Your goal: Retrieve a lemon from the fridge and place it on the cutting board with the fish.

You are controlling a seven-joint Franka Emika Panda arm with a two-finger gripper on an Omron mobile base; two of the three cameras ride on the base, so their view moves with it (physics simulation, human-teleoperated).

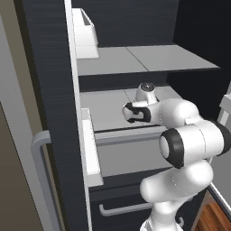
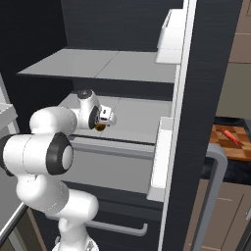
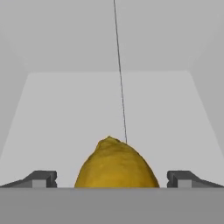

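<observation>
The gripper (image 3: 112,178) stands with its jaws spread wide and nothing clamped. In the hand view the two fingertips (image 3: 41,178) sit at 8 and 4 o'clock of the frame, and the lemon (image 3: 116,164) lies between them at 6 o'clock, apart from both. The lemon rests on a light grey inner shelf (image 3: 109,100) of the fridge (image 2: 206,98), whose doors stand open. In the right base view the lemon (image 2: 100,127) shows as a small yellow-brown spot just under the hand.

Handling, as a judgement:
- Weight: light; a moderate closing force should do.
- Stiffness: firm rind, slightly yielding; not fragile.
- Surface: pebbled, but rounded and tapering to a nub at 12 o'clock. It is likely to roll or squirt out if pinched near that end.
- Grip point: across the widest part of the body, pads on opposite flanks, with the nub left free.

The cutting board (image 2: 231,142) with the fish (image 2: 230,136) lies at 3 o'clock in the right base view, beyond the fridge door.
</observation>
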